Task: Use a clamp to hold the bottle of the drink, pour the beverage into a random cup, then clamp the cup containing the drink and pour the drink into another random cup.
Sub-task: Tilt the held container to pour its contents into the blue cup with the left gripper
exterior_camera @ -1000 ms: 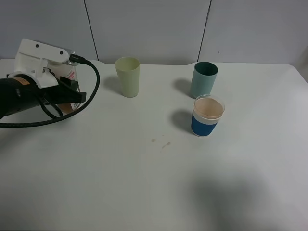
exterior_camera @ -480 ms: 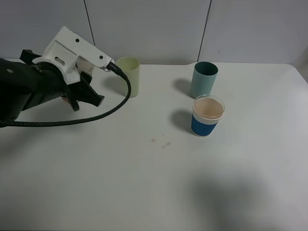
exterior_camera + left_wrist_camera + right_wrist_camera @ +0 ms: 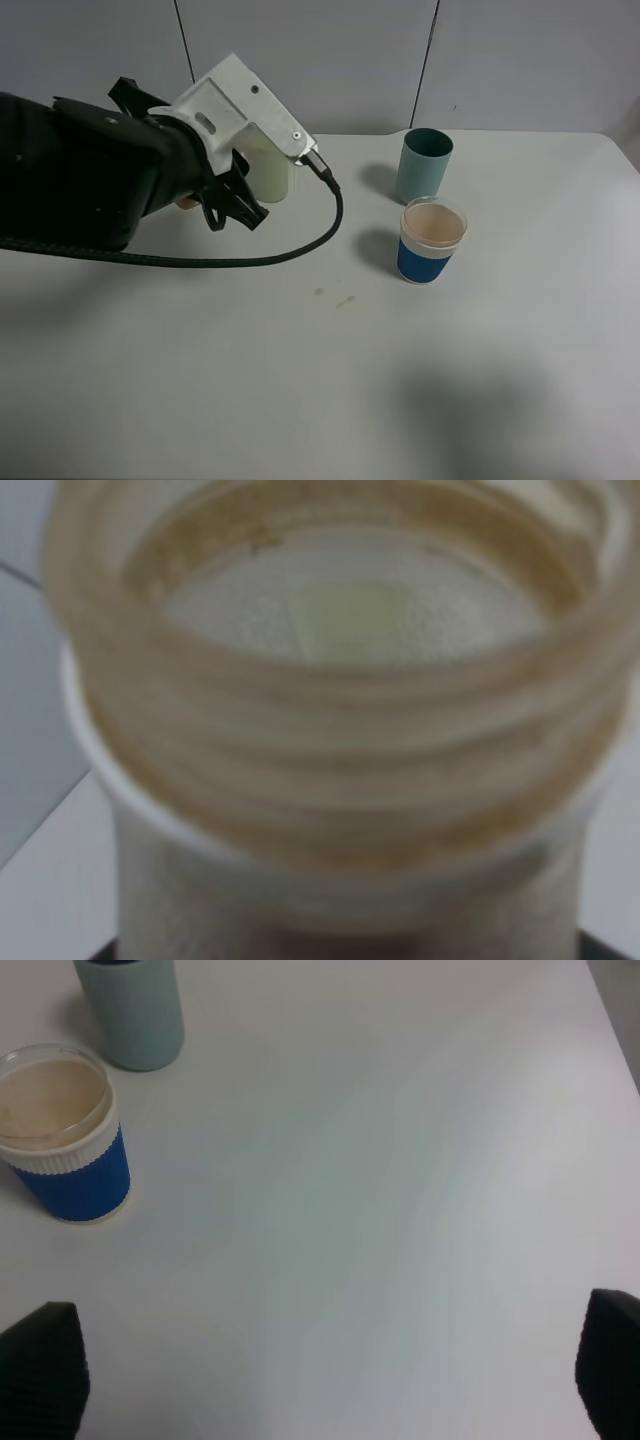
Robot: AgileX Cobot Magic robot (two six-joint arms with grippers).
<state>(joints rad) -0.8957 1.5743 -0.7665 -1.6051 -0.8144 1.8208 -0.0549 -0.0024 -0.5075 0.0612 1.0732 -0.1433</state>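
The left arm, black and bulky, reaches in from the left edge of the exterior view, raised above the table (image 3: 300,390) and angled toward the back middle; a white camera mount (image 3: 240,105) rides on its wrist and a black braided cable (image 3: 300,250) loops off it; the left gripper (image 3: 232,203) points down and to the right, its jaws clamped on the bottle (image 3: 340,730), which is carried clear of the table; the left wrist view is filled by the bottle's open, threaded mouth, blurred from closeness; just behind the wrist stands a pale green cup (image 3: 272,175), partly hidden by the mount; a few small specks (image 3: 335,297) mark the table near the middle; further right a teal cup (image 3: 424,165) stands upright at the back, and just in front of it a blue-sleeved cup (image 3: 432,243) holds tan drink nearly to its rim; the right gripper (image 3: 325,1365) hovers above bare table to the right of those two cups, jaws spread wide apart, holding nothing.
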